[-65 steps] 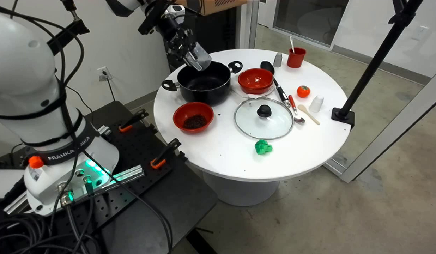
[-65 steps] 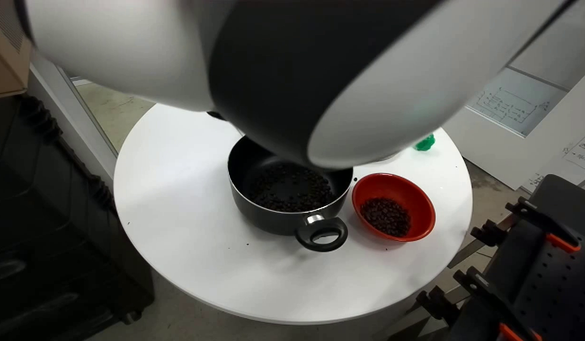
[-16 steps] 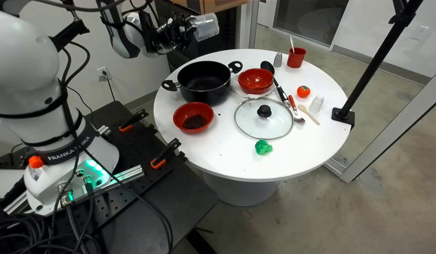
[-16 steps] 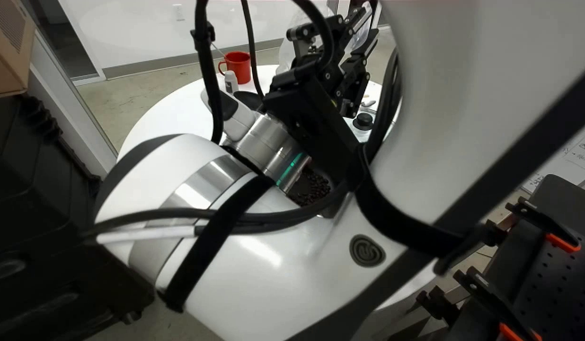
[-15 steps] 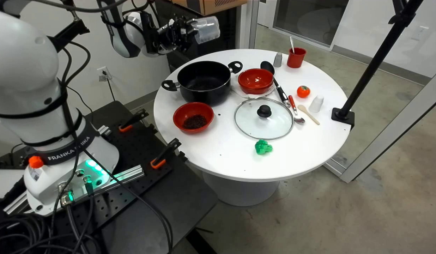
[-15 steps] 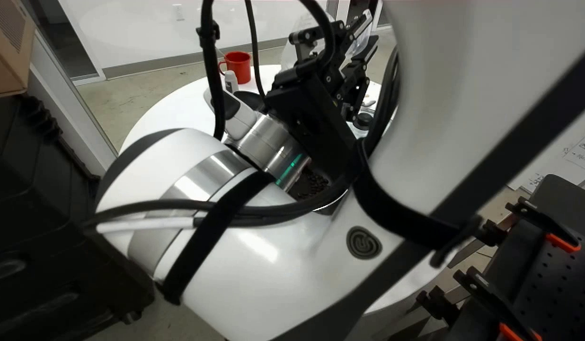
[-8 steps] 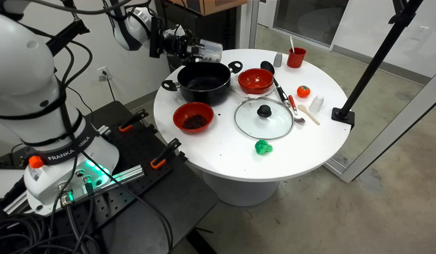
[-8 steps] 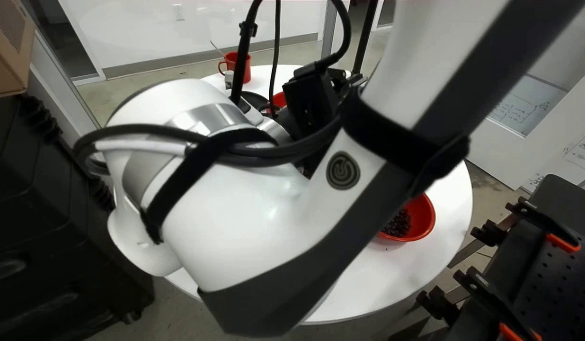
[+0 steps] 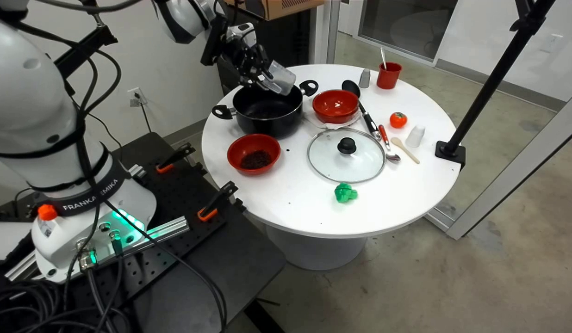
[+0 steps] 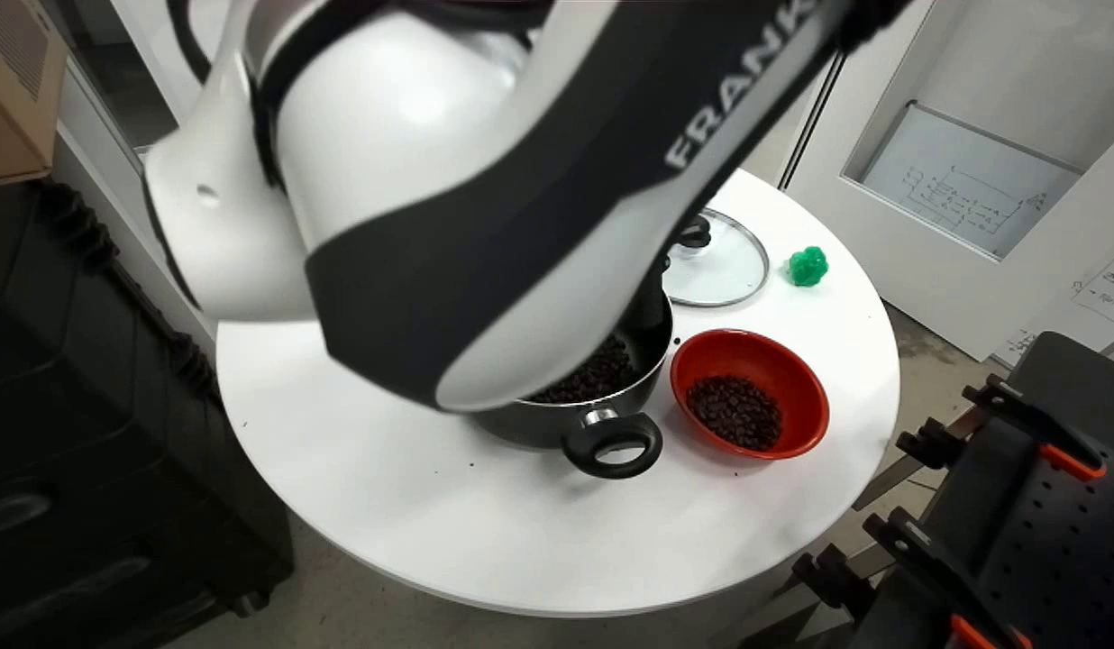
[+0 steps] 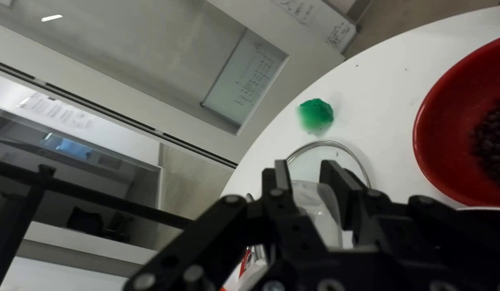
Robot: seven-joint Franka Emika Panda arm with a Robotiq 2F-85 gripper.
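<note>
Gripper [image 11: 306, 169] clamped on a clear cup [image 9: 282, 77] — tilted above the pot [image 9: 269, 127]. The cup looks empty; beans [image 10: 600, 374] already lie in the pot beneath the gripper, so pouring seems partly done — more remain in a red bowl [image 10: 798, 392], lower and to the gripper's side.

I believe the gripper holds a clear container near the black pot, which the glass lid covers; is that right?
Not quite: both exterior views show the glass lid on the table, not on the black pot; the gripper does hold the clear container nearby.
</note>
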